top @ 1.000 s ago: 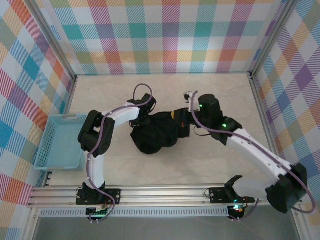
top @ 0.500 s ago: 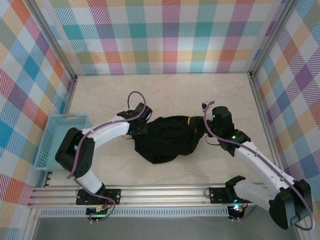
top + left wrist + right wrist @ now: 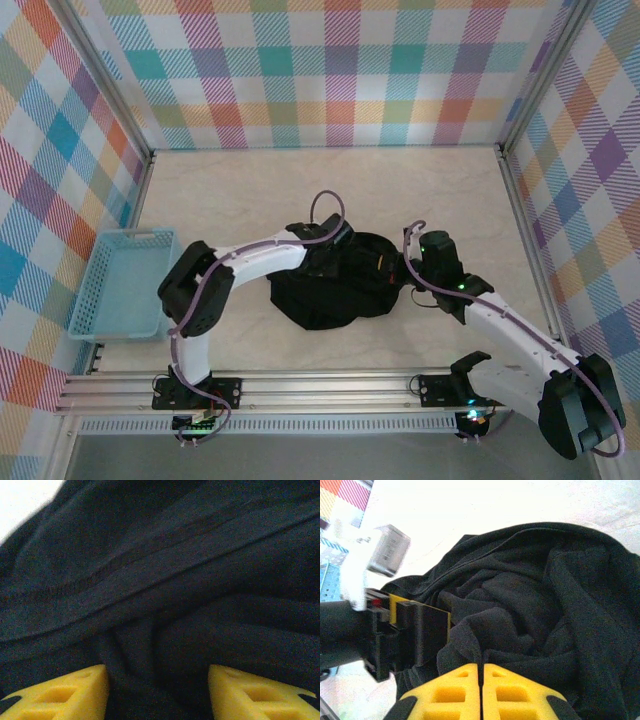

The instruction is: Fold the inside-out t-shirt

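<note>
L gripper (image 3: pixel 158 692) further right, tips in t-shirt (image 3: pixel 335 300).

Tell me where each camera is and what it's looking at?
Top external: above and behind the arms, looking down at the black soft fabric t-shirt heaped on the beige table; both arms show.
Left wrist: on the left arm, close against the t-shirt; left gripper open.
Right wrist: on the right arm, facing the t-shirt; right gripper shut.
Shared: all three see the t-shirt.
</note>
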